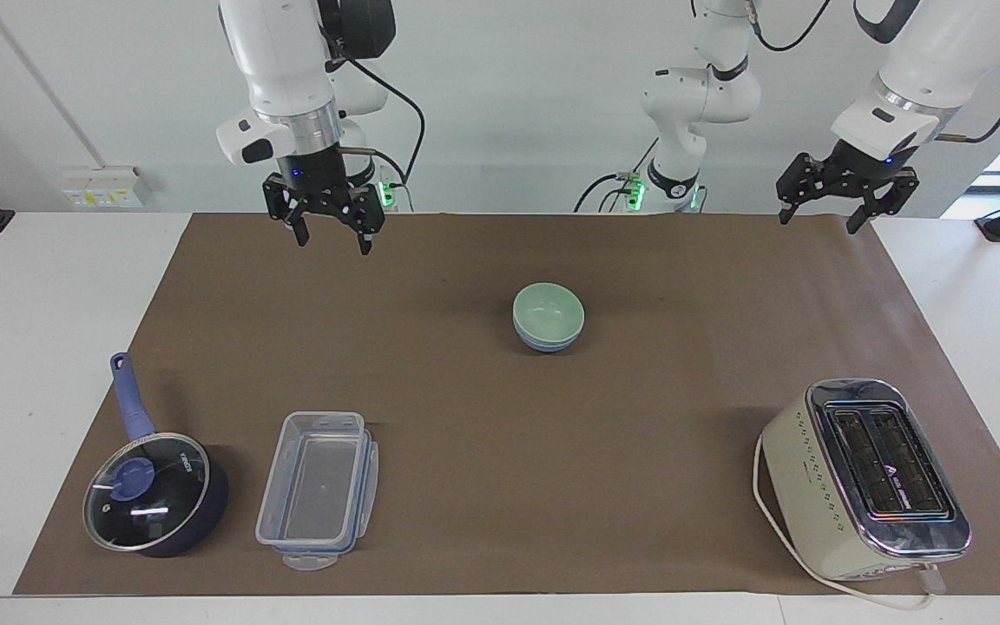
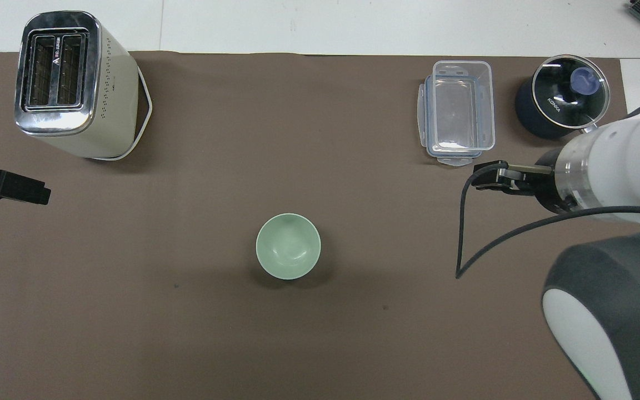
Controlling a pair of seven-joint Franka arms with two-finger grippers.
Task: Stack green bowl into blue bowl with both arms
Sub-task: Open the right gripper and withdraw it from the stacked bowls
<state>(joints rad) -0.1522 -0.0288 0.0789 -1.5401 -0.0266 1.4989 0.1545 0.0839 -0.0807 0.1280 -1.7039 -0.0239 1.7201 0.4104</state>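
The green bowl (image 1: 548,311) sits nested in the blue bowl (image 1: 543,344) in the middle of the brown mat; only a blue band shows below the green rim. From overhead only the green bowl (image 2: 288,246) shows, with the blue one hidden under it. My right gripper (image 1: 334,245) hangs open and empty, raised over the mat, well away from the bowls toward the right arm's end. My left gripper (image 1: 819,223) waits open and empty over the mat's side at the left arm's end.
A cream toaster (image 1: 865,477) with its cord stands far from the robots at the left arm's end. A clear plastic container (image 1: 318,490) and a dark blue lidded saucepan (image 1: 153,495) stand far from the robots at the right arm's end.
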